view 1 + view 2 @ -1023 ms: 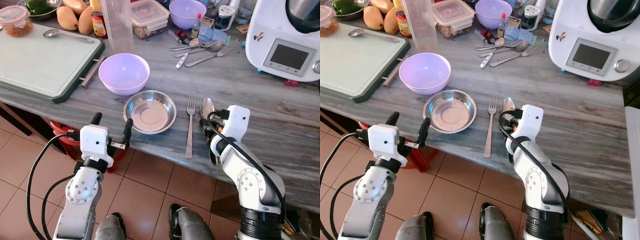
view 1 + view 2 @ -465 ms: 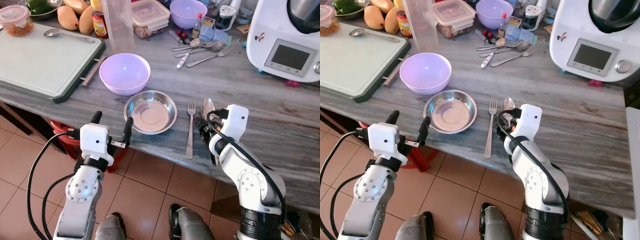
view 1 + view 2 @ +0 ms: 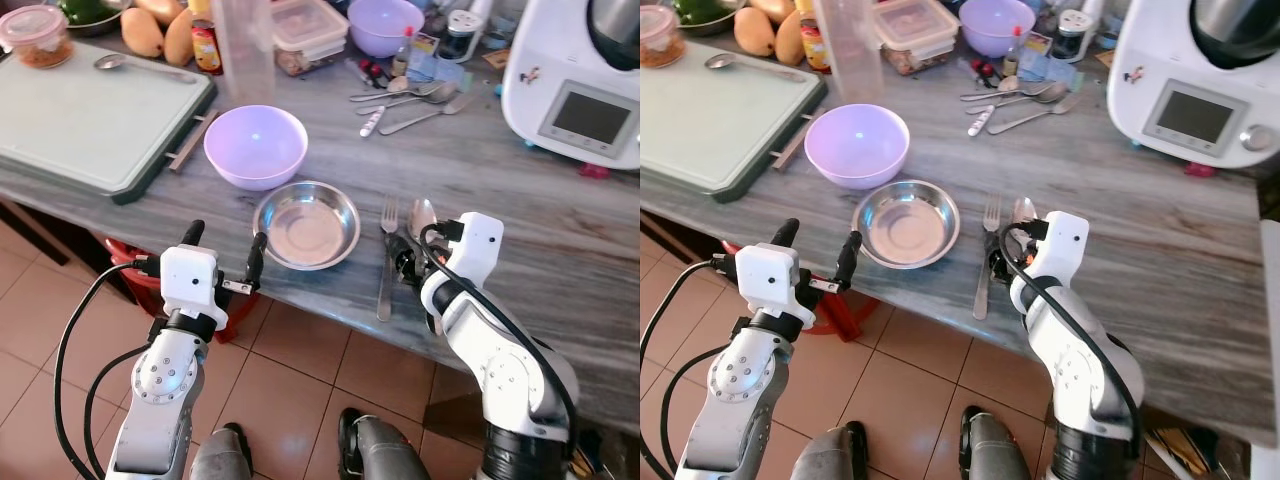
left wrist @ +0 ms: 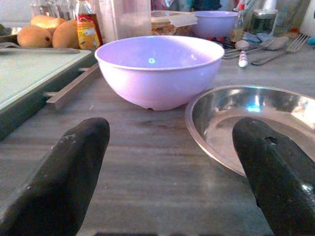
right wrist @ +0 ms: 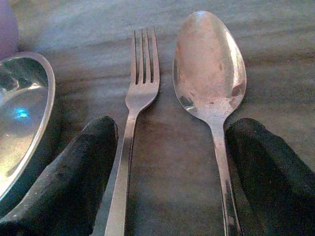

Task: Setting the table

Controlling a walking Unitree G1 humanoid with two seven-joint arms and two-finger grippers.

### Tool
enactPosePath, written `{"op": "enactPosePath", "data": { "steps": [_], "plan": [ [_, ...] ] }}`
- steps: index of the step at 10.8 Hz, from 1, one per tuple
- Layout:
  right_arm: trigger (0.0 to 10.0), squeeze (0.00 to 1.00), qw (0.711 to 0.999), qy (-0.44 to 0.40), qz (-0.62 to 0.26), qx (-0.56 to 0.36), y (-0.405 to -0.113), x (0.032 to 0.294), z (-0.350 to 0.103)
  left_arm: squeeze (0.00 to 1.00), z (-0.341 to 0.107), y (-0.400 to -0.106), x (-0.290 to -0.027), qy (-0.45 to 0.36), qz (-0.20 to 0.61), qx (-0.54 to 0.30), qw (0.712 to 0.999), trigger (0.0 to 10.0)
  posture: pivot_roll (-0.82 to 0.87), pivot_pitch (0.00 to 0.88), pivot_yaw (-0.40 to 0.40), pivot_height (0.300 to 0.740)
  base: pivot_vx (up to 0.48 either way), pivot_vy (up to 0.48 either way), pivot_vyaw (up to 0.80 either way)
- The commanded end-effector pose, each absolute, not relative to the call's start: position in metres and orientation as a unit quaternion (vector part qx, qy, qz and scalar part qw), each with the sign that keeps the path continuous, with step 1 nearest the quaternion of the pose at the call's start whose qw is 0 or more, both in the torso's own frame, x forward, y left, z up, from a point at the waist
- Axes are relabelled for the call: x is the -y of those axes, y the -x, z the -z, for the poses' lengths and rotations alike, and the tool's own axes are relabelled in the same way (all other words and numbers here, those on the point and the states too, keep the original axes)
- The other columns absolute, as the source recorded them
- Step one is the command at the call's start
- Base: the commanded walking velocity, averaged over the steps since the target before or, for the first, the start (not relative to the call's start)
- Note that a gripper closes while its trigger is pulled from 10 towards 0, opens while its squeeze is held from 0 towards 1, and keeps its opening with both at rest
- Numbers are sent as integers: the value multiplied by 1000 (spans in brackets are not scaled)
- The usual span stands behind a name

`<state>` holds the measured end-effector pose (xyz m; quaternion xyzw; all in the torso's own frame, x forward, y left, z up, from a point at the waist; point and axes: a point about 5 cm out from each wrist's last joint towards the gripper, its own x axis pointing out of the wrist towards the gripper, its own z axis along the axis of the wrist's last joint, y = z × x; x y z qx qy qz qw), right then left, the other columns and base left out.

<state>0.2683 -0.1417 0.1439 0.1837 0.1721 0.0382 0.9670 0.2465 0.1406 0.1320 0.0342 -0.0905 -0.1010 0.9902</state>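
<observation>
Grey streaked stone worktop (image 3: 560,300) runs across the upper frame, front edge slanting down toward lower right. Below it, floor (image 3: 290,385) of terracotta tiles w/ dark grout lines. Red plastic bin or stool (image 3: 835,312) tucked under the worktop edge, left of centre. Light's even and bright, soft sheen on the stone, no hard shadows.

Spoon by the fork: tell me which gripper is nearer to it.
Right. The right gripper sits open over the spoon and fork. The left gripper hangs open at the counter edge, left of the steel bowl.
</observation>
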Motion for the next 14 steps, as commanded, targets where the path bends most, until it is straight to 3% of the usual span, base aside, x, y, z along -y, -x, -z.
{"op": "enactPosePath", "data": {
  "steps": [1,4,5,6,10,14],
  "plan": [
    [10000,996,952,-186,-13,-241,-256,152,-117,0,-128,-246,-141,-33,106,83,990,10000,-46,212,-9,740,0,0,0],
    [10000,957,955,-191,-29,-225,-248,157,-122,0,-128,-248,-140,-32,110,84,990,10000,-52,206,-6,740,0,0,0],
    [10000,620,959,-183,-45,-210,-244,158,-126,0,-129,-248,-140,-32,111,86,990,10000,-54,203,-5,740,0,0,0],
    [10000,0,966,-170,-61,-186,-242,159,-131,0,-129,-249,-140,-32,111,87,989,10000,-56,201,-4,740,0,0,0],
    [10000,0,981,-141,-77,-105,-244,159,-147,0,-129,-250,-138,-24,107,87,990,10000,-57,206,-5,740,0,0,0],
    [10000,0,968,-178,-115,-130,-226,165,-138,0,-130,-251,-140,-25,102,89,991,10000,-60,209,-8,740,0,0,0]
  ]
}}
